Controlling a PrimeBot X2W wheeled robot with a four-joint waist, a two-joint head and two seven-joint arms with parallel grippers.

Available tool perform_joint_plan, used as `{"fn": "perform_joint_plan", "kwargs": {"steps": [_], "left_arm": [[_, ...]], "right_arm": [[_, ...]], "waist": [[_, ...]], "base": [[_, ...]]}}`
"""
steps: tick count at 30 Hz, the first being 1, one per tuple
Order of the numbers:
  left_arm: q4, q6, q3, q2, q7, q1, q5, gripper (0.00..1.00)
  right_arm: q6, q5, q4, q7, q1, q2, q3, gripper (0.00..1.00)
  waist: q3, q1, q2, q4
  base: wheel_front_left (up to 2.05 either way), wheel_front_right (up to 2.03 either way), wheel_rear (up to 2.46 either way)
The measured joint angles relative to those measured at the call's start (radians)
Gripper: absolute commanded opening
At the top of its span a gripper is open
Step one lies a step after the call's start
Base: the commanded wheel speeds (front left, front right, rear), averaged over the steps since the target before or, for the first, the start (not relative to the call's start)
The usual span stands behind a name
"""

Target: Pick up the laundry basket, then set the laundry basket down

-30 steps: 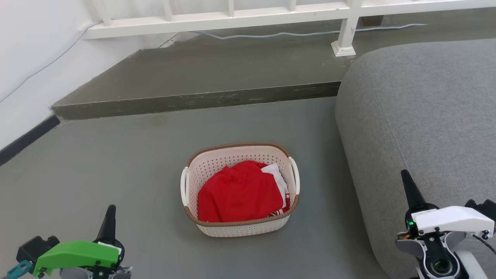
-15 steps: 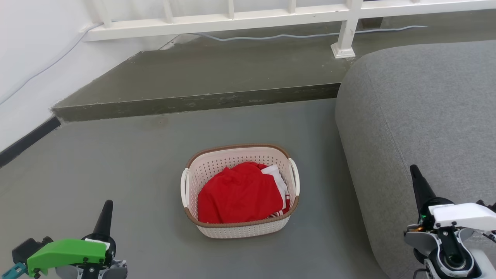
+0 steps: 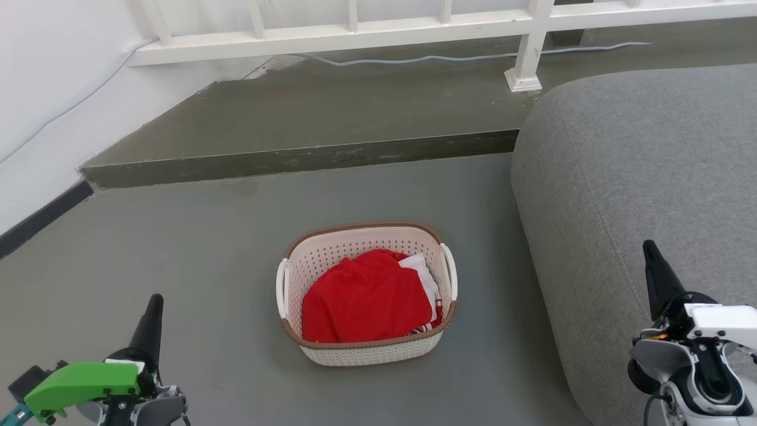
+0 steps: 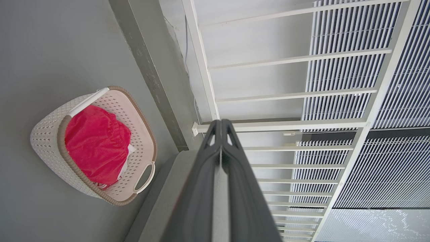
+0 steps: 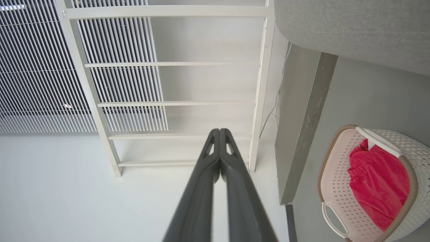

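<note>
Since one second ago both end effectors went outward in the head frame. The left end effector went toward the lower left corner and the right end effector toward the lower right, each tip a little higher. The whole picture also slid slightly down, so the camera moved; the basket keeps its place against the step. Each end effector is fully closed, its two fingers pressed together, and holds nothing. Both are well apart from the basket, so this widening brings no grasp closer. I judge it fits arms getting ready as well as arms retreating after the basket was put down.

The basket stands upright on the floor, low in the centre of the frame, mouth up, with a red cloth inside. Its long axis seems to run left to right, handle to handle, slightly turned. Just at its right is the sofa; farther, beyond the step, is the railing.
</note>
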Motion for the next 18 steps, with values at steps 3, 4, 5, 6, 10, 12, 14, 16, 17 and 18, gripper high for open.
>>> {"fn": "perform_joint_plan", "kwargs": {"steps": [3, 4, 5, 6, 10, 12, 14, 16, 17, 18], "left_arm": [[0.001, -0.007, 0.009, 0.000, 0.009, -0.003, -0.040, 0.00], [0.002, -0.007, 0.010, 0.000, 0.009, -0.005, -0.046, 0.00], [0.002, -0.009, 0.011, 0.000, 0.009, -0.008, -0.046, 0.00], [0.002, -0.009, 0.011, -0.001, 0.010, -0.010, -0.046, 0.00], [0.002, -0.009, 0.012, -0.001, 0.016, -0.015, -0.046, 0.00], [0.002, -0.009, 0.012, -0.001, 0.016, -0.015, -0.046, 0.00], [0.002, -0.009, 0.012, -0.001, 0.016, -0.015, -0.046, 0.00], [0.002, -0.009, 0.012, -0.001, 0.016, -0.015, -0.046, 0.00], [0.002, -0.009, 0.012, -0.001, 0.016, -0.015, -0.046, 0.00], [0.002, -0.009, 0.012, -0.001, 0.016, -0.015, -0.046, 0.00]], "right_arm": [[0.006, 0.035, 0.005, 0.006, -0.008, -0.002, -0.008, 0.00], [0.010, 0.046, 0.006, 0.007, -0.010, -0.002, -0.010, 0.00], [0.010, 0.050, 0.006, 0.007, -0.011, -0.002, -0.011, 0.00], [0.010, 0.050, 0.007, 0.007, -0.011, -0.002, -0.011, 0.00], [0.010, 0.050, 0.011, 0.007, -0.011, -0.002, -0.012, 0.00], [0.010, 0.050, 0.012, 0.007, -0.011, -0.002, -0.013, 0.00], [0.010, 0.050, 0.014, 0.008, -0.012, -0.002, -0.013, 0.00], [0.010, 0.050, 0.016, 0.008, -0.012, -0.002, -0.013, 0.00], [0.010, 0.050, 0.017, 0.008, -0.013, -0.002, -0.013, 0.00], [0.011, 0.050, 0.017, 0.008, -0.014, -0.002, -0.013, 0.00]], "waist": [[-0.001, 0.0000, 0.0000, 0.000], [-0.001, 0.0000, 0.0000, 0.000], [-0.001, 0.0000, 0.0000, 0.000], [-0.001, 0.0000, 0.0000, 0.000], [-0.001, 0.0000, 0.0000, 0.000], [-0.001, 0.0000, 0.0000, 0.000], [-0.002, 0.0000, 0.0000, 0.000], [-0.002, 0.0000, 0.0000, 0.000], [-0.002, 0.0000, 0.0000, 0.000], [-0.002, 0.0000, 0.0000, 0.000]], "base": [[0.00, 0.00, 0.00], [0.00, 0.00, 0.00], [0.00, 0.00, 0.00], [0.00, 0.00, 0.00], [0.00, 0.00, 0.00], [0.00, 0.00, 0.00], [0.00, 0.00, 0.00], [0.00, 0.00, 0.00], [0.00, 0.00, 0.00], [0.00, 0.00, 0.00]]}}
